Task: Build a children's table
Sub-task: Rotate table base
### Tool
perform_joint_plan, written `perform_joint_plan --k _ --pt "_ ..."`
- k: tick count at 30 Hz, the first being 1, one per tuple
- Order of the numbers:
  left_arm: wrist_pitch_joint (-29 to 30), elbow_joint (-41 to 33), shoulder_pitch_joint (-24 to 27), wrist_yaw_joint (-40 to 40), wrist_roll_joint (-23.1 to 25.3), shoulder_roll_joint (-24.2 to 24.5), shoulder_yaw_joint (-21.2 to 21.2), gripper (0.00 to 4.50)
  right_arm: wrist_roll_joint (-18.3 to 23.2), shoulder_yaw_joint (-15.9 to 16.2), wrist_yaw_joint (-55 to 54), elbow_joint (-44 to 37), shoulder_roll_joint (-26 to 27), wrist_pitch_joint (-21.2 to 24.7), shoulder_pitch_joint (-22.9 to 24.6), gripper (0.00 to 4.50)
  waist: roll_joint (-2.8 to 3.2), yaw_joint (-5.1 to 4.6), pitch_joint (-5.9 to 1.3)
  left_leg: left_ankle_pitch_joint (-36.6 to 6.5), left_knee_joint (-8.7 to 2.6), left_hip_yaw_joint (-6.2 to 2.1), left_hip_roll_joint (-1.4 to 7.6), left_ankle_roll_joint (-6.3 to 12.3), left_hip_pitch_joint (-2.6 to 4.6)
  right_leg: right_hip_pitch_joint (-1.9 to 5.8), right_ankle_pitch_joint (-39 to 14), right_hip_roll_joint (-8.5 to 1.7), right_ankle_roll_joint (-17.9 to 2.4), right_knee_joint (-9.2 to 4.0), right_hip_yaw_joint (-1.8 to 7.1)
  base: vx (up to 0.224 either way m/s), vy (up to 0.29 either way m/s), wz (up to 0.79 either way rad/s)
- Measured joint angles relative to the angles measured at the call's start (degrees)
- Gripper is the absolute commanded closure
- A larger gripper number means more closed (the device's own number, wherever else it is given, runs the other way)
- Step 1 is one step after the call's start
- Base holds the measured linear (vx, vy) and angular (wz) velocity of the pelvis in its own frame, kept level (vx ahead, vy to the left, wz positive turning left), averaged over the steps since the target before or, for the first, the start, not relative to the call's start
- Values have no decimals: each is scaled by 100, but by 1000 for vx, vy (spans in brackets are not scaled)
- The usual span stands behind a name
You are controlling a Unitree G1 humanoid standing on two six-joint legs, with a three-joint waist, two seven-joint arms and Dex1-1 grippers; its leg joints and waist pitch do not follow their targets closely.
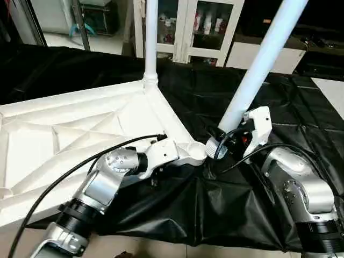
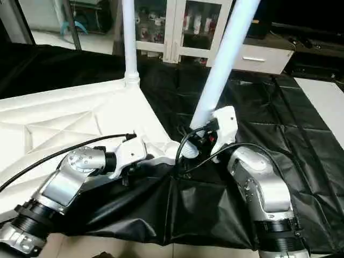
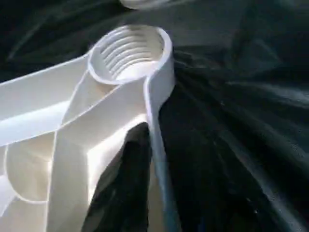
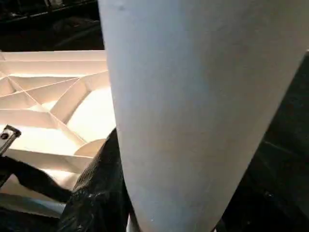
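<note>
One leg [image 1: 151, 37] already standing in the far corner socket of the tabletop [image 1: 64, 134], upside down on black sheeting [image 1: 226, 204]. Right tool [image 1: 242, 137] clamping a second, slanting leg [image 1: 258, 64] low, beside the empty near socket [image 3: 129, 53]; left tool [image 1: 161, 153] resting there, opening unclear. Probably handling light, stiff, slippery.

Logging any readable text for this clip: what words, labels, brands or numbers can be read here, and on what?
None can be read.
Tabletop, standing leg and held leg: plain white, no print or marks.
Items behind the cabinet glass doors: any labels too small and blurred to read.
Left gripper and right gripper: no legible markings.
</note>
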Motion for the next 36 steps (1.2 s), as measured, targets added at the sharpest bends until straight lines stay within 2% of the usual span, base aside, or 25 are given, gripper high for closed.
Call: perform_joint_plan --k 4,9,15,18,21,22,25,27,29,31,32,36 --pt "18 -27 8 -32 3 49 -21 243 18 6 19 -59 0 88 63 265 -2 -5 -1 1 3 1 0 -2 5 2 0 0 0 6 2 0 0 0" --pt "-2 85 -13 146 -12 -15 -6 243 134 3 21 -63 38 90 63 265 1 1 -2 3 12 1 1 -6 10 5 0 0 0 21 3 0 0 0" --pt "436 132 -130 121 -44 13 -4 243 195 0 108 -260 71 89 63 265 3 -14 -2 10 12 1 3 -39 19 6 23 1 1 28 5 0 0 0" --pt "630 114 -142 66 -85 48 26 278 199 0 122 -260 72 89 63 265 4 -23 -3 15 12 1 3 -47 25 7 31 1 -2 28 8 0 0 0" --pt "808 43 -145 -26 -165 152 28 288 202 2 131 -258 107 86 63 265 4 -22 -3 17 12 1 4 -49 26 7 32 2 -1 29 8 0 0 0" --pt "849 10 -145 -50 -165 180 17 315 202 3 133 -258 112 85 63 265 4 -20 -3 17 11 1 4 -49 25 7 32 2 -1 29 8 0 0 0" --pt "1042 -70 -144 -33 -164 219 16 323 202 5 145 -228 116 80 30 265 4 -20 -3 17 11 1 4 -49 25 7 32 2 -2 30 9 0 0 0" --pt "1136 -103 -144 -32 -163 237 18 359 201 5 148 -211 117 78 -44 265 4 -27 -3 18 11 1 4 -50 27 7 34 3 -3 31 9 0 0 0" --pt "1223 -165 -135 -36 -160 285 18 363 201 5 162 -212 116 50 -90 265 3 -20 -3 19 11 1 7 -52 28 7 34 5 -3 31 8 0 0 0" --pt "1247 -231 -107 -44 -160 371 16 379 201 9 202 -204 120 44 -89 265 4 -16 -3 19 11 1 7 -51 26 7 34 5 -3 29 8 0 0 0" --pt "1247 -254 -98 -45 -159 392 9 405 201 9 214 -185 125 44 -90 265 4 -14 -3 19 11 1 7 -51 25 7 34 5 -3 28 8 0 0 0" --pt "1146 -287 -48 -15 -155 397 -22 415 201 19 248 -86 182 41 -124 265 3 -8 -4 19 11 1 6 -52 28 8 34 5 -3 30 8 0 0 0"
